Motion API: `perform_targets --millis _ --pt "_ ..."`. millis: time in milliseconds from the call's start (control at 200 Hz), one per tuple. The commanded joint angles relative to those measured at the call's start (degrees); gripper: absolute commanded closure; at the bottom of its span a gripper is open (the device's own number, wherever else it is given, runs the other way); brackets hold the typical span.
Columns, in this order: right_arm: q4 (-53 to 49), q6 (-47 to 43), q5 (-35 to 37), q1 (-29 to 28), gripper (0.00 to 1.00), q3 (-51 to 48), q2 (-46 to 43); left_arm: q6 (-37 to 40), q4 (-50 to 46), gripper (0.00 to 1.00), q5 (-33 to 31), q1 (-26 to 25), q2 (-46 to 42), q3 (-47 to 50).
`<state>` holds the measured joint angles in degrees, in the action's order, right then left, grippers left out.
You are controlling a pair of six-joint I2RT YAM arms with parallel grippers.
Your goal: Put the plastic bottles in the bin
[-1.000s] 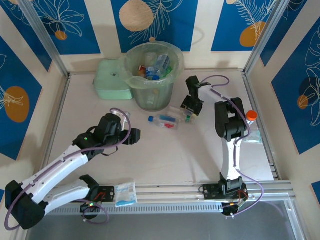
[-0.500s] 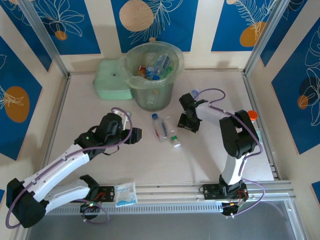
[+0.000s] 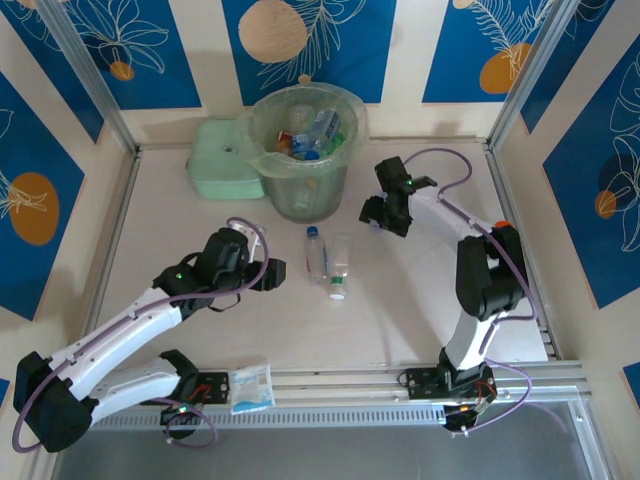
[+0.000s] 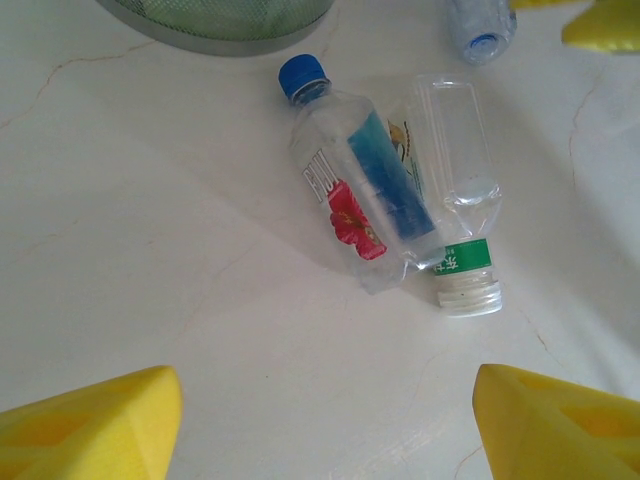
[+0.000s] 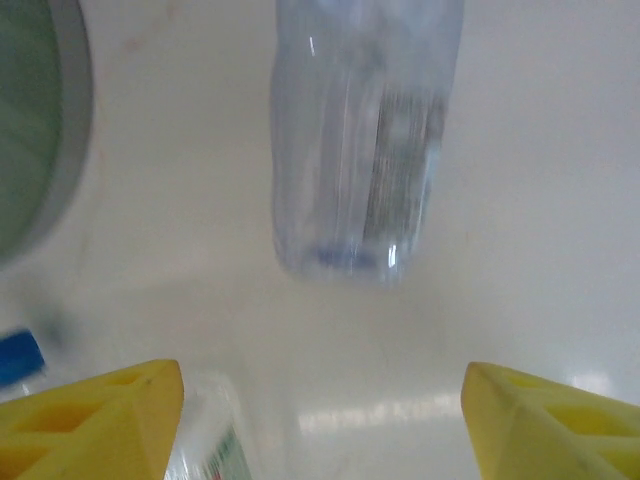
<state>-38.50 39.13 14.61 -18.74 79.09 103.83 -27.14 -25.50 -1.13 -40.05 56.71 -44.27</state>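
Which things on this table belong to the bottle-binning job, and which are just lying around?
Job: blue-capped bottle; green-labelled bottle; clear bottle; bin.
Lying about: mint-green box; white packet.

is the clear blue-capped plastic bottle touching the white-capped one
Touching: left wrist view shows the clear blue-capped plastic bottle lying against the clear white-capped bottle.

Inside the bin (image 3: 300, 195) lie several bottles (image 3: 312, 135). A flat box (image 3: 222, 165) sits just beside the bin's left. In front of the bin, apart from it, a left bottle (image 3: 316, 254) and a right bottle (image 3: 339, 266) lie touching, side by side. A third bottle (image 4: 480, 25) lies to the bin's front right.
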Motion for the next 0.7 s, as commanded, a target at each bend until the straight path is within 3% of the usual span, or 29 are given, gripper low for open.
perform_targets --millis 0,210,390,560,695 --pt "-1.08 -1.88 0.85 1.35 0.23 3.79 5.87 -0.55 -0.72 0.23 -0.27 -0.54 -1.23 -0.64" --pt "-2.16 -4.39 1.15 2.56 0.19 11.67 13.65 -0.2 -2.23 0.23 -0.8 -0.54 -2.19 -1.51" --pt "-1.44 -4.73 -1.02 4.04 0.18 12.78 16.34 -0.54 -2.08 0.22 -0.68 -0.51 -2.18 -2.12" --pt "-0.33 -5.03 -2.05 4.84 0.23 12.1 18.8 -0.81 -2.25 0.23 -0.28 -0.55 -1.41 -3.6" --pt "0.89 -4.76 -1.63 4.76 0.34 9.84 17.64 -0.73 -2.88 0.24 -0.63 -0.55 -1.46 -4.39"
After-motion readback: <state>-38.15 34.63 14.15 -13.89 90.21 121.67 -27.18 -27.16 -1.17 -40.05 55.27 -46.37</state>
